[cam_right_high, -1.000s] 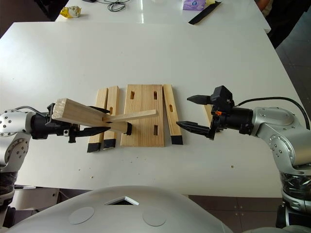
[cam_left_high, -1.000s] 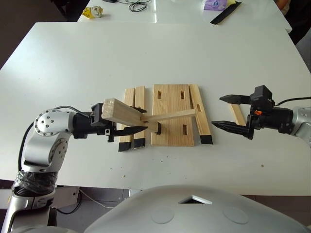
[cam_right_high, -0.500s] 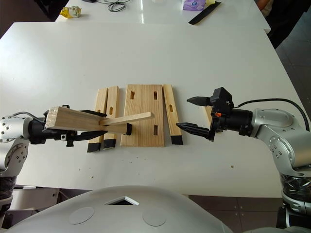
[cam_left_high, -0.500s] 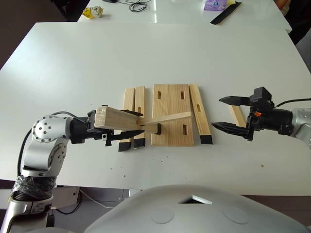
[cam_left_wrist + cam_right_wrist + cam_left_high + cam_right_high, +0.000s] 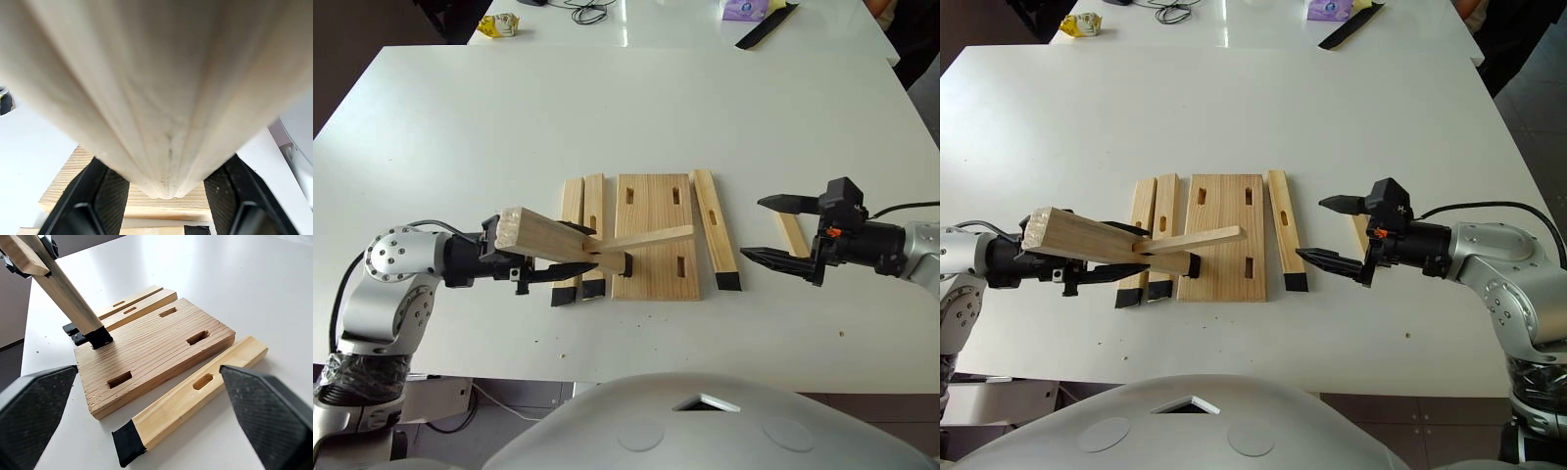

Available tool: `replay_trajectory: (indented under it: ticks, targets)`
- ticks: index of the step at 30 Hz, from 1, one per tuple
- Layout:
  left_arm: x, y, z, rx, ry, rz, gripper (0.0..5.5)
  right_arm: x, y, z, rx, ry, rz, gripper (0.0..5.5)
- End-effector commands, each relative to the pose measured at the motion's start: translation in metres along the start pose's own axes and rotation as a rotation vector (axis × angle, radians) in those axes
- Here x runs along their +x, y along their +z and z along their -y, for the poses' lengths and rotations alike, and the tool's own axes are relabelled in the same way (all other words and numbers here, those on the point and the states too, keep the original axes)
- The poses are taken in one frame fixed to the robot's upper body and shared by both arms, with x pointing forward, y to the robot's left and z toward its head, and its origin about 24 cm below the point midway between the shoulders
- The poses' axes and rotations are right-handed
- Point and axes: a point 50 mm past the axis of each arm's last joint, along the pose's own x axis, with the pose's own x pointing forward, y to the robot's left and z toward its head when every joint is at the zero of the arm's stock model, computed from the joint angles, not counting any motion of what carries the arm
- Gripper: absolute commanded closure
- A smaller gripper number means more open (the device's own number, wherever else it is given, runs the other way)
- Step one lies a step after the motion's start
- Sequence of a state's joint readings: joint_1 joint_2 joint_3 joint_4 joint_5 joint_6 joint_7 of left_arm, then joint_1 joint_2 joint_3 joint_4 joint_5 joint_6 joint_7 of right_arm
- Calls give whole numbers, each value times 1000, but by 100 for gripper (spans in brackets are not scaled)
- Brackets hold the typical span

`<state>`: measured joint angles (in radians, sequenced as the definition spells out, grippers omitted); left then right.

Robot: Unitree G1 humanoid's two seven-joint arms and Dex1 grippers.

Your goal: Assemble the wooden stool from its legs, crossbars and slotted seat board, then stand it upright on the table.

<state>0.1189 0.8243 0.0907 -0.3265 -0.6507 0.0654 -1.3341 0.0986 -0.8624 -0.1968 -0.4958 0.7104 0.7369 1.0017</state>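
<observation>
Leg (image 5: 551, 237) | left gripper (image 5: 587, 249) jaws clamped on it | right gripper (image 5: 751, 227) jaws wide apart

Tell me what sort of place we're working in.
Probably an office or lab room: a plain white table, with a second table behind it carrying loose cables and a yellow packet.

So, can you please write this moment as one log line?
left gripper: shut on leg, tilted, black tip on board | right gripper: open, right of board | task: unfinished
</observation>
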Motion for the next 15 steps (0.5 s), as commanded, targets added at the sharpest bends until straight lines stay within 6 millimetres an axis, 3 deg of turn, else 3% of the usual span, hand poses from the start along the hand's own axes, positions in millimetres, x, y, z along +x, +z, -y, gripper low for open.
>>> replay_trajectory:
  ticks: [1, 15]
  targets:
    - [-1, 3, 0, -13, -39, -52, 342, 1, 1, -3, 2, 0, 18, 15]
    - [5, 24, -11, 12, -33, -9, 342, 3, -1, -4, 5, -5, 26, 15]
